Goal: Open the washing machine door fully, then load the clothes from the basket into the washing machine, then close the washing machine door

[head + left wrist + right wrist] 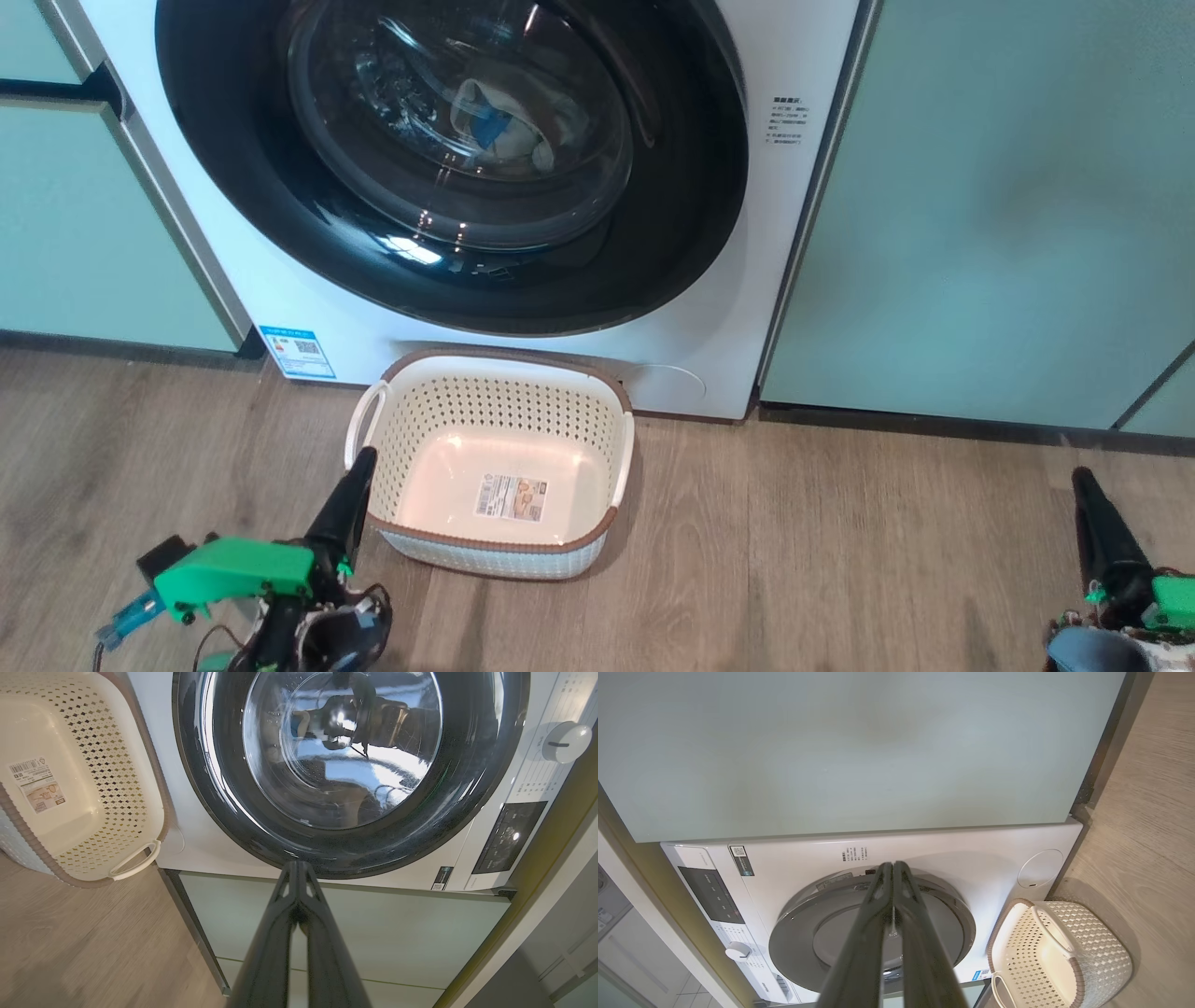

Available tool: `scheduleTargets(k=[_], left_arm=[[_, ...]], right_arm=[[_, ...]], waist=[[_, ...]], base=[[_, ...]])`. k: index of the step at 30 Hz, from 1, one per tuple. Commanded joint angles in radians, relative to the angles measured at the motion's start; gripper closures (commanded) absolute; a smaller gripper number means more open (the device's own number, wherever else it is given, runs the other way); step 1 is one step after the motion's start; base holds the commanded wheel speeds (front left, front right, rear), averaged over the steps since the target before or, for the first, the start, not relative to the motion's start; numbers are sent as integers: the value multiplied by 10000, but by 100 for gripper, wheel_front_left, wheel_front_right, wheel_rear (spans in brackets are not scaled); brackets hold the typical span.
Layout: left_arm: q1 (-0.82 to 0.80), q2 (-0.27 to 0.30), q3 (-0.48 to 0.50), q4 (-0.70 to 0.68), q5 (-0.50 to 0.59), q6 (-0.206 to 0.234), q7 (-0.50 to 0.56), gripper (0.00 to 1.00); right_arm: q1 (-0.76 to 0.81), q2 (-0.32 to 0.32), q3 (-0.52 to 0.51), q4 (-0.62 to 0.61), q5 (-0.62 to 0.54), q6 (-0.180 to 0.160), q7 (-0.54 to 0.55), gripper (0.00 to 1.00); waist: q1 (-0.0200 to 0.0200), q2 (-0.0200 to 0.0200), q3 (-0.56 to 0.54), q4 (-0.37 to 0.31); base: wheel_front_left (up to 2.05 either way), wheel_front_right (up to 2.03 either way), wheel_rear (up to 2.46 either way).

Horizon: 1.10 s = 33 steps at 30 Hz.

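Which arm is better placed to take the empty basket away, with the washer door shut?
Left, probably. In the head view the left gripper, shut, sits close by the left side of the basket. The right gripper, also shut, is far off to the right over the floor.

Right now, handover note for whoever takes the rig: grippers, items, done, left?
Hands: left gripper shut, empty, low by the basket; right gripper shut, empty, off to the right above the floor.
Items: clothes inside the washing machine, seen through the washing machine door glass. The basket is empty, on the floor in front.
Done: loading; the door looks closed.
Left: nothing visible; the latch can't be confirmed.
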Motion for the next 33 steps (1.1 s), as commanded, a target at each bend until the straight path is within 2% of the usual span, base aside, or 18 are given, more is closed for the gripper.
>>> scheduleTargets(k=[1,33], left_arm=[[-564,26,455,-238,-267,-137,79,100],[-573,-48,560,-233,-183,-138,163,100]], right_arm=[[-678,-196,120,-290,287,0,93,100],[-689,-101,-13,-280,179,0,200,100]], waist=[[0,0,-5,8],[0,0,-6,8]], base=[[0,0,0],[0,0,0]])
